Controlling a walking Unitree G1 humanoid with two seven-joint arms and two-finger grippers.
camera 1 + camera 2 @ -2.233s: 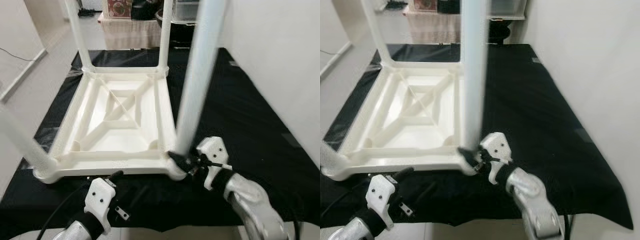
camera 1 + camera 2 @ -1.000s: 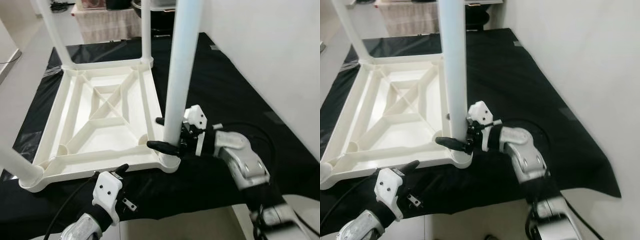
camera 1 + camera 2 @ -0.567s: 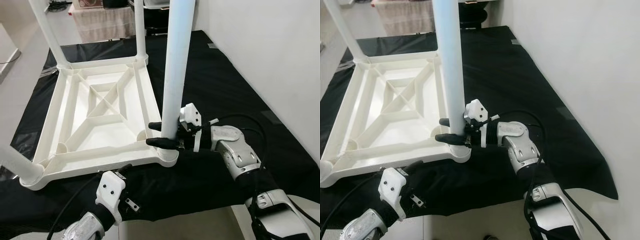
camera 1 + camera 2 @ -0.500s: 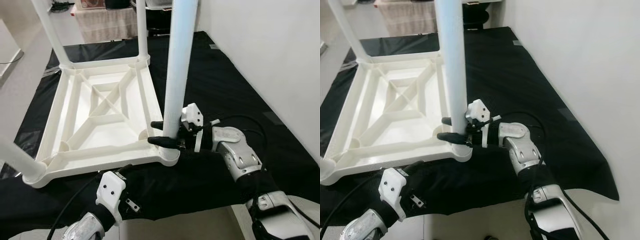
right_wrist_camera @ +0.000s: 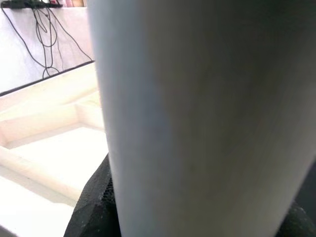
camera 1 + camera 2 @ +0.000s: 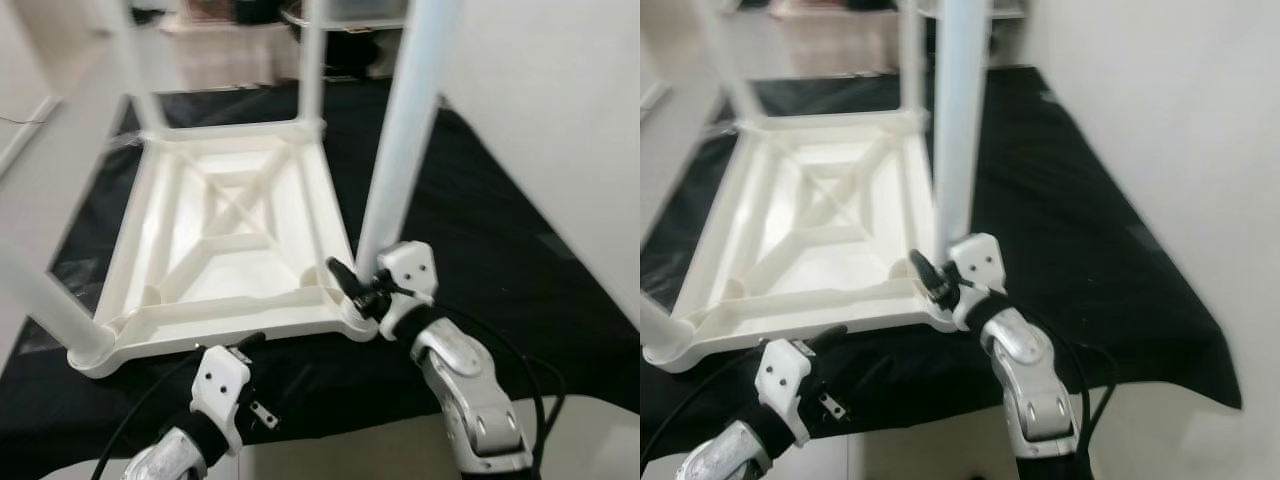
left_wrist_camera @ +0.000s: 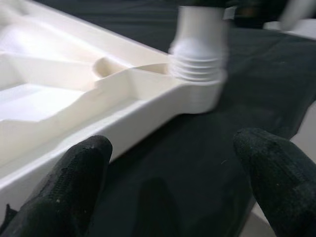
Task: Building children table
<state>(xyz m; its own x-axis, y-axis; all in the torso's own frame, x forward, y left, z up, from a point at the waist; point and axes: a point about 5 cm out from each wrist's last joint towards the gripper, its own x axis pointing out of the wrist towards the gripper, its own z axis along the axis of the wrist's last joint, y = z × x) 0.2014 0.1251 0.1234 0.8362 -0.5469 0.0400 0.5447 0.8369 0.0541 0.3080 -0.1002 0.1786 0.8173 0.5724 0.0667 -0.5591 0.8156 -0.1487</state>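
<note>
**Last leg going on, right gripper's on it**

White plastic children's table (image 6: pixel 235 235) sits upside down on the black cloth (image 6: pixel 480 230), left of centre. Right gripper (image 6: pixel 352 288) at about 5 o'clock is clamped around the base of the white round plastic table leg (image 6: pixel 400 150), right at the threaded corner socket (image 7: pixel 198 74). Left gripper (image 7: pixel 173 173) hovers at 7 o'clock, fingers spread, holding nothing. Looks light, stiff and smooth, probably slippery, so I'd grip low near the socket, not up the tube

A black cloth (image 6: pixel 480 230) covers the work table. Beyond it stands what may be a draped bench (image 6: pixel 240 40). A white wall (image 6: pixel 560 120) runs beside them.
</note>
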